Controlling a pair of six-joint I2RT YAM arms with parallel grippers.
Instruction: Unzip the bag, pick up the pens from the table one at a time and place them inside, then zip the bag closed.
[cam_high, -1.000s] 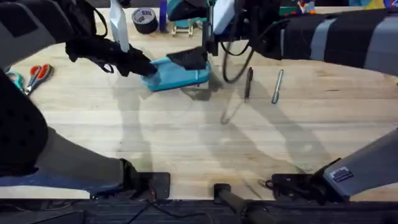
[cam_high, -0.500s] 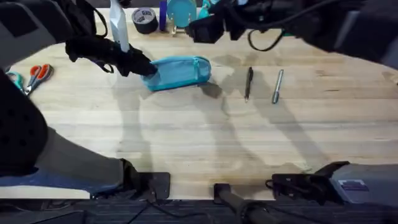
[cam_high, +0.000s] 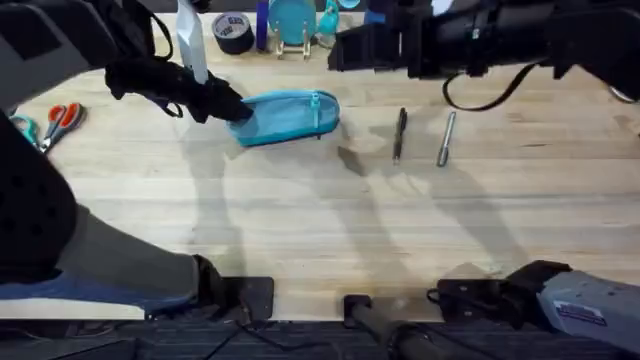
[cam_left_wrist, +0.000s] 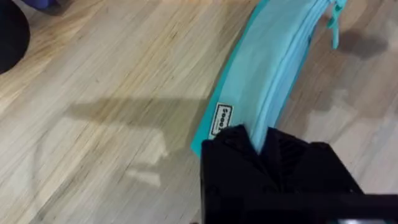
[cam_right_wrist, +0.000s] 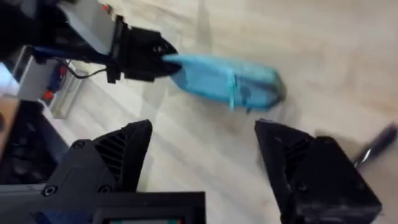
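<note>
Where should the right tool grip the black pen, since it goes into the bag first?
Grip the black pen at mid-barrel from straight above. It lies flat on the table, pointing away from the bases, with clear wood either side, and the silver pen is apart.

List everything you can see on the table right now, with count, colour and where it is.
Bag: one, light blue, far centre-left of the table, one end pinched by the left claw.
Pens: two, black and silver, side by side right of the bag.
Scissors: one orange-handled pair, far left edge.
Tape roll: one, dark, far edge behind the bag.
Round stand: one, teal, far edge.
Left claw: black, shut on the bag's left end.
Right claw: black, open, raised above the table right of the bag.
</note>
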